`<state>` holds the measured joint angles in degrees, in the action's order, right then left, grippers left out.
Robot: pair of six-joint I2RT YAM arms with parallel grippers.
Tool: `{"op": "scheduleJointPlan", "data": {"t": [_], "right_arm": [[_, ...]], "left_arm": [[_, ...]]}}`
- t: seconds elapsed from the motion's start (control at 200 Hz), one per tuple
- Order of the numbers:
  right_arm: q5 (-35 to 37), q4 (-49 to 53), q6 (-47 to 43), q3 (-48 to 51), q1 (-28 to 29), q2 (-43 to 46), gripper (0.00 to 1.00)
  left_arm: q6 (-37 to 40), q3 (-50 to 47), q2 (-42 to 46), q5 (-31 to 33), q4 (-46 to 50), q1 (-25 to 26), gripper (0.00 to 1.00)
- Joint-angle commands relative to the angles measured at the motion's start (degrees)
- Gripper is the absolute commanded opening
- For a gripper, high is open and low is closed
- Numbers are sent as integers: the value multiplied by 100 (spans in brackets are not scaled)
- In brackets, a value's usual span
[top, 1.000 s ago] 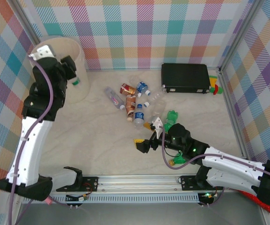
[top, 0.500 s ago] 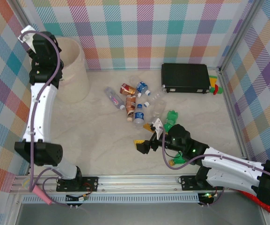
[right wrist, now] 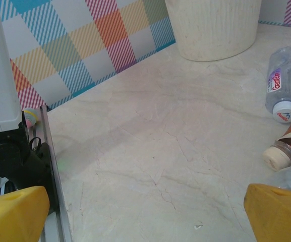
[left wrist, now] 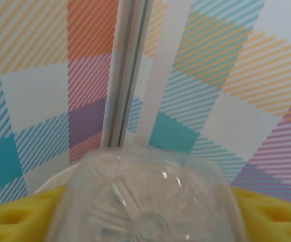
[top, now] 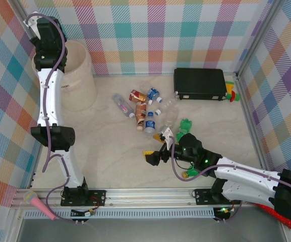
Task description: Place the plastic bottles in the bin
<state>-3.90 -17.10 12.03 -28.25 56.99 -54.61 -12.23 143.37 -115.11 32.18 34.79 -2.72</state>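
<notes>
My left gripper (left wrist: 148, 214) is opening around a clear plastic bottle (left wrist: 150, 191), whose ribbed base faces the wrist camera between the yellow fingers (left wrist: 14, 214). The left wrist (top: 45, 35) hangs over the far left rim of the cream bin (top: 79, 75). Several bottles (top: 141, 110) lie scattered mid-table: clear, blue-labelled, brown, and a green one (top: 184, 125). My right gripper (top: 154, 155) hovers over bare table in front of them, open, nothing between its fingers (right wrist: 14, 212). Its view shows a clear bottle (right wrist: 285, 83), a brown bottle (right wrist: 289, 143) and the bin (right wrist: 213, 25).
A black rectangular case (top: 199, 83) lies at the back right with small coloured items (top: 231, 93) beside it. Checked walls and a corner post (left wrist: 127, 75) close in the table. A metal rail (top: 145, 194) runs along the near edge.
The left arm has stretched back, carrying the bottle from beside the bin's front to above its far left rim. The right gripper has barely moved.
</notes>
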Motion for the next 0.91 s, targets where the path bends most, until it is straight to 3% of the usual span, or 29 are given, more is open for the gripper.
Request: {"op": "scheduleJointPlan", "data": {"t": [0.0,0.275,0.455,0.66,0.9], "right_arm": [[-2,-213,27,-32,-13,-16,99],[-17,-176,87,-55,-14,-7,99],[309,-92,54,-62,-13,-104,99],[732,26,89,-111,-17,-181,99],[1384,149,309,-212,-163,-535,99]], "left_arm": [[-77,-105,155,-134,209,-76,93],[-514,-1297,1155,-197,-75,123,96],[-1030,-3125,2316,-435,-558,537,97],[-1278,-5195,3709,-648,-825,1406,100],[-1385,-6733,5009,-657,-231,2738,100]]}}
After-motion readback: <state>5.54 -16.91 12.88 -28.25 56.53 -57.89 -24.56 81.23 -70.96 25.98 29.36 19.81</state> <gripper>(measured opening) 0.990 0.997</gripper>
